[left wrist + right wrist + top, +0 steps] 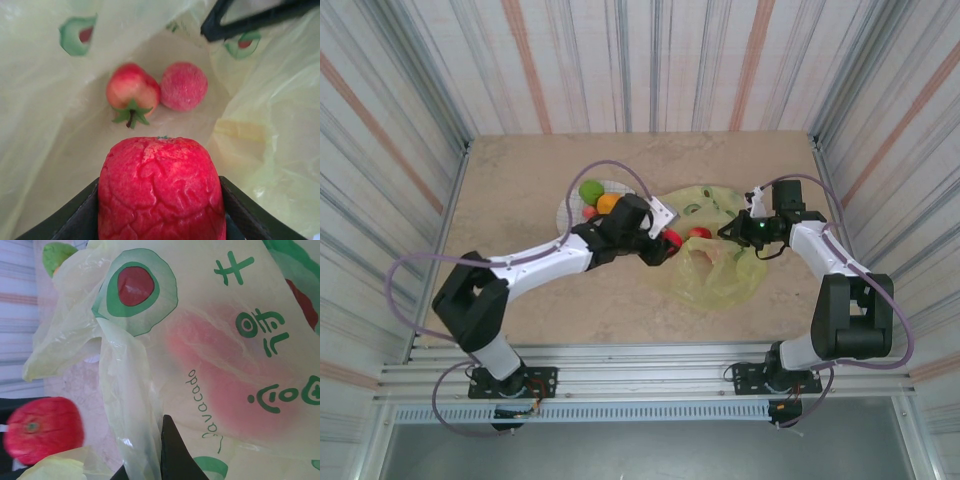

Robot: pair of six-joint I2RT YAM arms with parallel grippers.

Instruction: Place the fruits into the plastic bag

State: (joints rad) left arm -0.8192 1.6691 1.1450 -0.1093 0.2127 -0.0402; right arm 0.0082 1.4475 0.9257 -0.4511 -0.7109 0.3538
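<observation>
My left gripper (661,246) is shut on a red apple (674,240), held at the mouth of the yellow-green plastic bag (720,275). In the left wrist view the apple (161,187) sits between both dark fingers (80,212), and inside the bag (45,100) lie a red-yellow fruit with green leaves (132,92) and a pink round fruit (183,86). My right gripper (735,232) is shut on the bag's edge, holding it up; its finger (175,455) pinches the film (125,390). A green fruit (590,190) and an orange (608,203) remain on the plate (566,208).
The white plate lies left of the bag, behind my left arm. Striped walls (400,120) enclose the table on three sides. Bare tabletop (620,310) stretches in front of the bag and along the back.
</observation>
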